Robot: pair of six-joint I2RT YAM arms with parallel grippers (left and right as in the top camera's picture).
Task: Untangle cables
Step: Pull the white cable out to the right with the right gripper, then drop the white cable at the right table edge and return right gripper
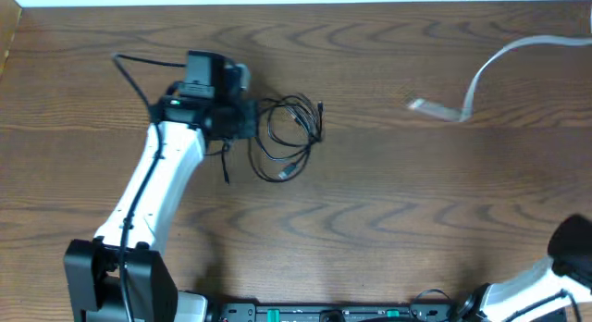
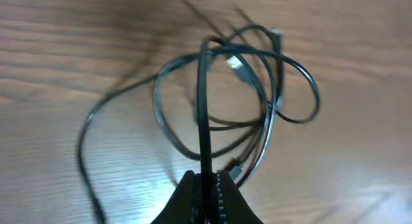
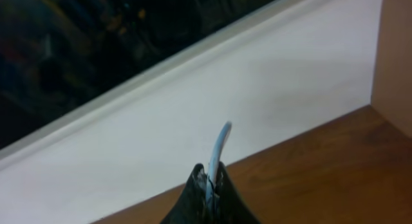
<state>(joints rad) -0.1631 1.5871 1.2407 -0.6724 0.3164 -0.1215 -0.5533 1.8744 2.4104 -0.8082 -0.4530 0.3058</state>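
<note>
Left wrist view: our left fingers clamp one strand of the thin black cable tangle on the brown wooden worktop; right wrist view: right fingers pinch a white cable. Risk: if we pull w/o slack, loops prob. cinch tighter.

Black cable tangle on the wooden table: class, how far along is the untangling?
Done: the white cable lies apart from the thin black cable. In hand: the left gripper is shut on one black strand, with the loops overlapping beyond it; the right gripper pinches a pale cable. Left: teasing those black loops apart.
</note>
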